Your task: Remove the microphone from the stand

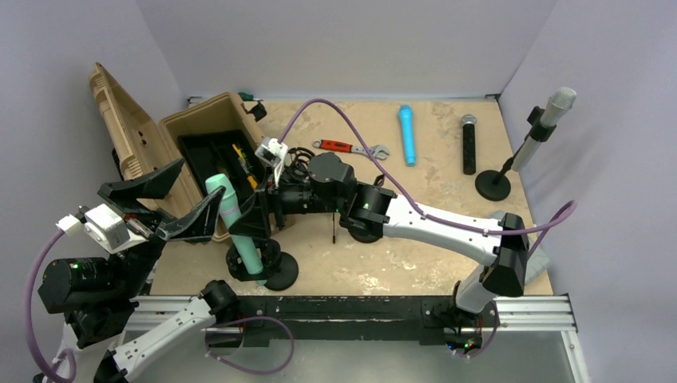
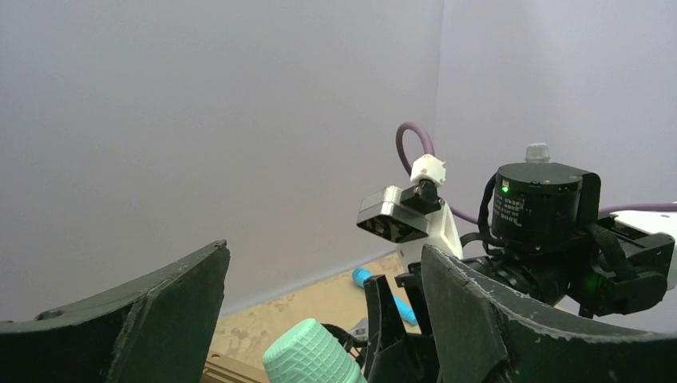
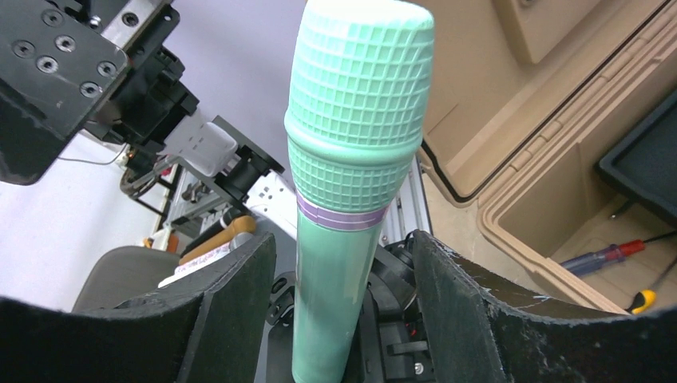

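Straddling the green microphone (image 3: 359,120) just below its head, the right gripper (image 3: 343,239) has its jaws spread, with a gap showing on each side of the handle. The microphone stands upright in its stand (image 1: 275,271) near the front edge of the table (image 1: 447,159), beside an open tan toolbox (image 1: 124,132). The left gripper (image 2: 323,251), jaws wide apart, hovers over the microphone's head, holding nothing.

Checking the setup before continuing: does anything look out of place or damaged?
Nothing looks spilled or broken. The tan plastic toolbox stands open, and a blue microphone, a black microphone and a red-handled wrench lie loose on the tabletop.
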Controlling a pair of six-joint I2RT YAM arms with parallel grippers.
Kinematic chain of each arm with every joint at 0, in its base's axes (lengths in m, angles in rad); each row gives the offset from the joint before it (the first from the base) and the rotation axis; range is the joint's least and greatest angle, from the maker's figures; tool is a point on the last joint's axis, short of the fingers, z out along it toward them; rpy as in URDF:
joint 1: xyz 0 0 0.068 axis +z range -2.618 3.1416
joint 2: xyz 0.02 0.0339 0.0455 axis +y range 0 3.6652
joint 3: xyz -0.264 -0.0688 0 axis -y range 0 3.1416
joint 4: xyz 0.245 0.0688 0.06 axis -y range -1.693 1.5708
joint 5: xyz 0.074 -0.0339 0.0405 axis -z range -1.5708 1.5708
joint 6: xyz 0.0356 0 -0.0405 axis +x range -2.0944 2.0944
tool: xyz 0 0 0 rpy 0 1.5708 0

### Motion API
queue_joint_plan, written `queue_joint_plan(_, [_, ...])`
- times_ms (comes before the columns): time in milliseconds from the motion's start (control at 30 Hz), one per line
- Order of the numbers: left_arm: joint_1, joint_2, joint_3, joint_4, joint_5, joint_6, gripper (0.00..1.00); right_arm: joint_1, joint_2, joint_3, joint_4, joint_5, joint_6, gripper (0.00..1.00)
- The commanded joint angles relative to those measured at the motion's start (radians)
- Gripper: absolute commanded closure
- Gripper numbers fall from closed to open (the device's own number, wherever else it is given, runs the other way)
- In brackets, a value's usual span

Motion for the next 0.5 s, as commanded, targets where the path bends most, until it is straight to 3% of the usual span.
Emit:
queue_joint_plan(0, [0.006,-0.001,0.004,0.022,-0.017,-0.002,0.13,0.017,0.001,0.052,0.067,-0.032,0.024,0.45])
queue_joint_plan(167, [0.007,-0.005,0.002,0.022,-0.017,-0.002,0.14,0.018,-0.013,0.081,0.044,0.010,0.034,0.63])
queue_joint_plan(467, [0.010,-0.061,-0.042,0.061,0.039,-0.005,0.15,0.014,-0.053,0.125,0.051,0.150,0.051,0.77])
